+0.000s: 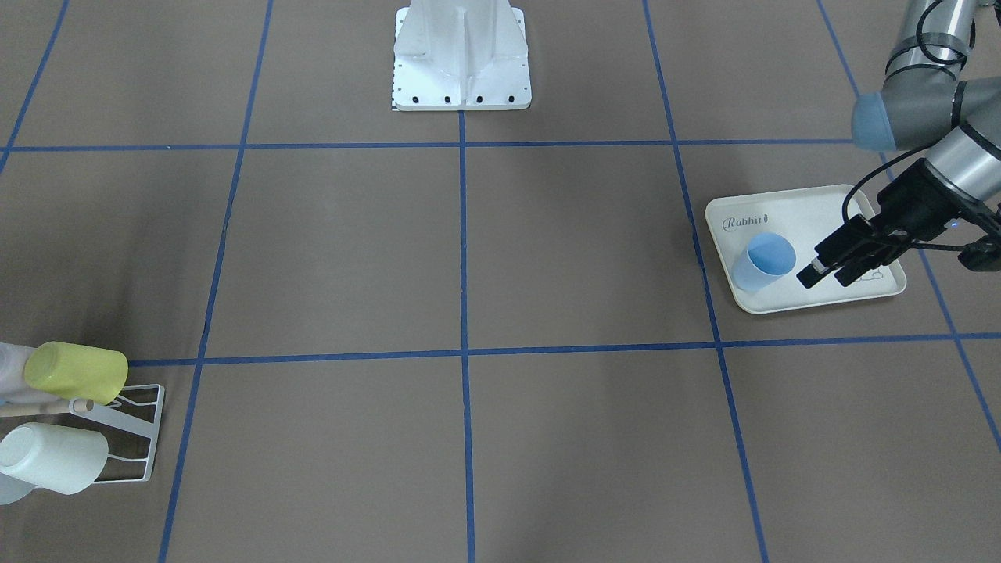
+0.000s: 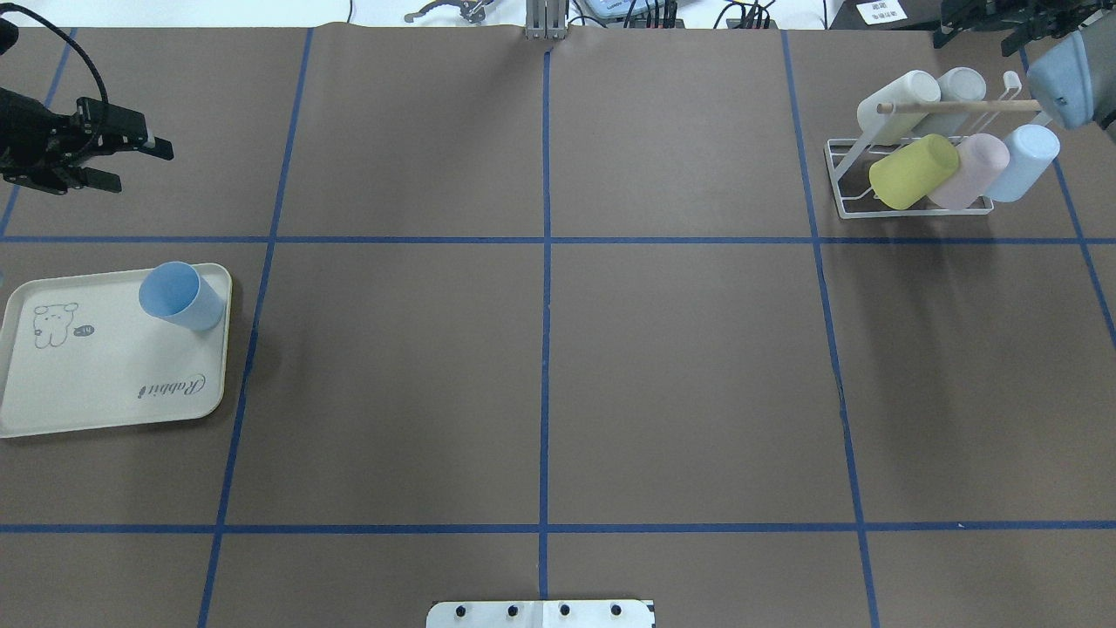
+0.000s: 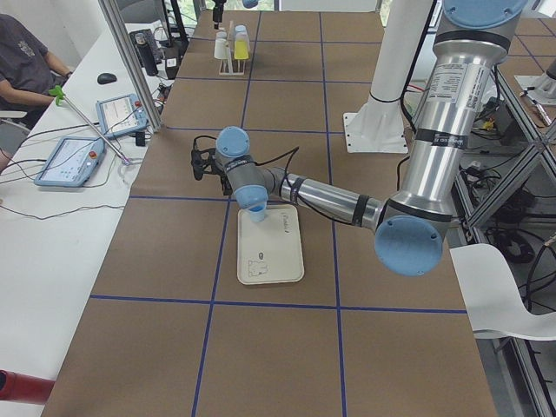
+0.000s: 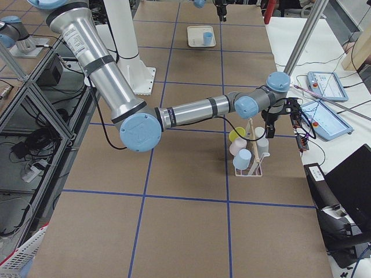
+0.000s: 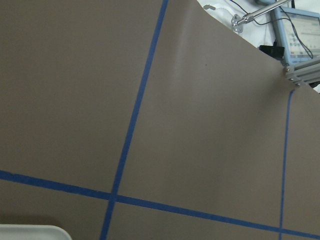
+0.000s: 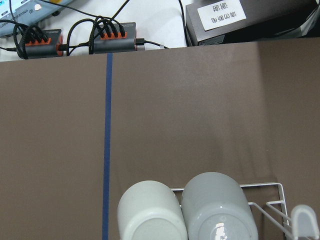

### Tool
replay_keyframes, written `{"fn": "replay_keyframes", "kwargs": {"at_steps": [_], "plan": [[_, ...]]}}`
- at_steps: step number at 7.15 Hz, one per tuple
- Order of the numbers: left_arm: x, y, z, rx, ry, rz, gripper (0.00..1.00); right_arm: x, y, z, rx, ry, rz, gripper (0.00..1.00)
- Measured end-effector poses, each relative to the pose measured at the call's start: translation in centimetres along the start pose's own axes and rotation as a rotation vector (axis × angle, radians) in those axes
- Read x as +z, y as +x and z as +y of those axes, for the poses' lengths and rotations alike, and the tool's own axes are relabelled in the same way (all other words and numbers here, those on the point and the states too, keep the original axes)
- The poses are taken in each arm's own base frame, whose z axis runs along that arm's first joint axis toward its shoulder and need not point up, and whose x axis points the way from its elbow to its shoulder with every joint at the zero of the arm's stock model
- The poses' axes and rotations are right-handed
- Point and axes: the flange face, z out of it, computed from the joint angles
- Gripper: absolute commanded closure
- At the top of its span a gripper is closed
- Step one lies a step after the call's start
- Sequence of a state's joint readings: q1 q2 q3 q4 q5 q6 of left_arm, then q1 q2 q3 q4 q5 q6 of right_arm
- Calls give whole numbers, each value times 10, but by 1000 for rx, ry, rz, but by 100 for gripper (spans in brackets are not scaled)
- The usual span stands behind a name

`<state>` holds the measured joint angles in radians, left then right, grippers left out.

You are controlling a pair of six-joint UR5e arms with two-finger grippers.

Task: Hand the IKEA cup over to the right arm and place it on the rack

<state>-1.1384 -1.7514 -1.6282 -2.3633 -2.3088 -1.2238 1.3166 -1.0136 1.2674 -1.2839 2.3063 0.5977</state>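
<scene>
Right, the left gripper hangs over the table with its two black fingers parted and nothing between them. It's an open, empty grip. The blue cup stands upright, mouth up, in a corner of the cream tray. From the front it sits just off the fingertips, on the side toward the table's middle. From overhead, though, the left gripper looks well apart from the blue cup, so it's up in the air, touching neither the cup nor the tray. Its wrist camera looks down on brown table and blue tape lines, with a pale tray corner at the bottom edge.

Now the other end. The right gripper points downward, with the rack just below and beside it. Its fingers are parted wide. The white wire rack carries five cups. A yellow cup, a pink cup and a pale blue cup sit in one row. Two pale cups sit in the other row, where the wooden dowel crosses. The right wrist camera catches the rounded ends of the two pale cups at the bottom of its frame, with rack wire running beside them.
</scene>
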Motion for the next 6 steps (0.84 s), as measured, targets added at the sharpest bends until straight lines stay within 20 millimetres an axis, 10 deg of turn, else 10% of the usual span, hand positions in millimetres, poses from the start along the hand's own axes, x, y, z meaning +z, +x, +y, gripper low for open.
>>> {"fn": "replay_keyframes", "kwargs": {"at_steps": [6], "plan": [[32, 0, 62, 220, -75, -449, 0, -3, -5, 0, 1, 5, -5, 2]]}}
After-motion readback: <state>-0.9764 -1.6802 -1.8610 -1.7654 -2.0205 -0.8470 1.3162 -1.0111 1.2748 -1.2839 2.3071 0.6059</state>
